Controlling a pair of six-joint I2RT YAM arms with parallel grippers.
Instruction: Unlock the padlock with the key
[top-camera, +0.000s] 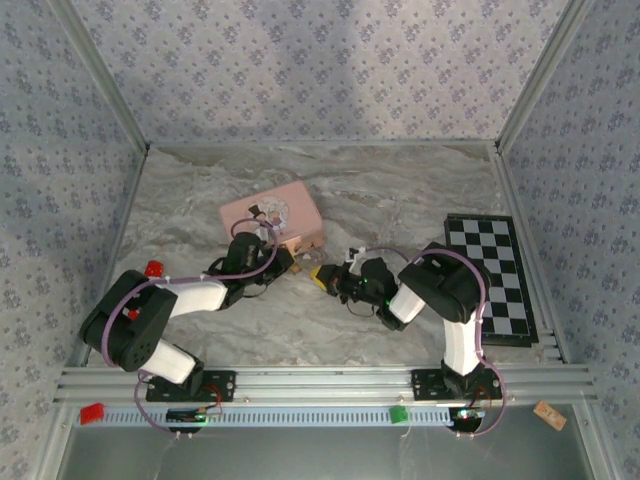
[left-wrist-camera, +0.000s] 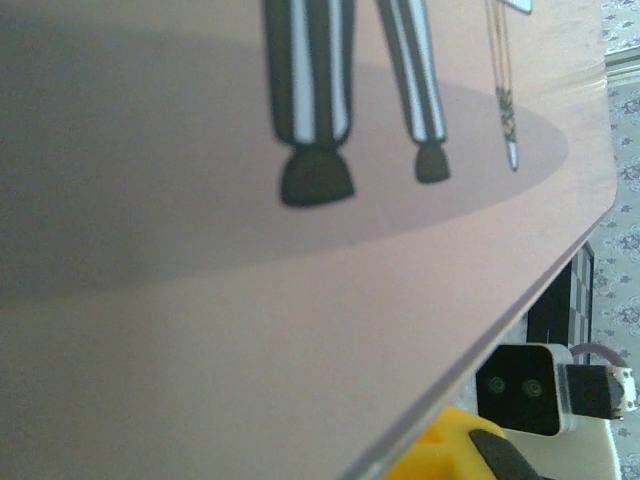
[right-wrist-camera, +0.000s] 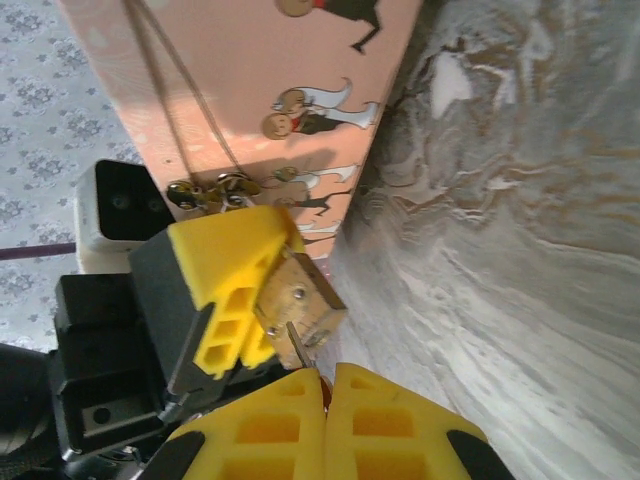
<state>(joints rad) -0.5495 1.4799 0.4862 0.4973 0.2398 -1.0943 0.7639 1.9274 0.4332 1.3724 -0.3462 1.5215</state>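
The small brass padlock (right-wrist-camera: 305, 300) hangs at the front edge of the pink tin (right-wrist-camera: 250, 70), just under the tin's metal clasp (right-wrist-camera: 210, 190). My left gripper (right-wrist-camera: 262, 290) is shut on the padlock body, and its yellow finger covers the shackle. My right gripper (right-wrist-camera: 326, 385) is shut on the thin key (right-wrist-camera: 296, 345). The key's blade points up, with its tip on the padlock's end face. I cannot tell whether it sits in the keyhole. From above, the left gripper (top-camera: 288, 266) and the right gripper (top-camera: 322, 275) meet tip to tip beside the pink tin (top-camera: 272, 212).
A checkered board (top-camera: 495, 275) lies flat at the right. A small red object (top-camera: 153, 268) sits beside the left arm. The tin's printed lid (left-wrist-camera: 250, 250) lies close to the left wrist camera. Patterned walls enclose the marbled table (top-camera: 400, 190).
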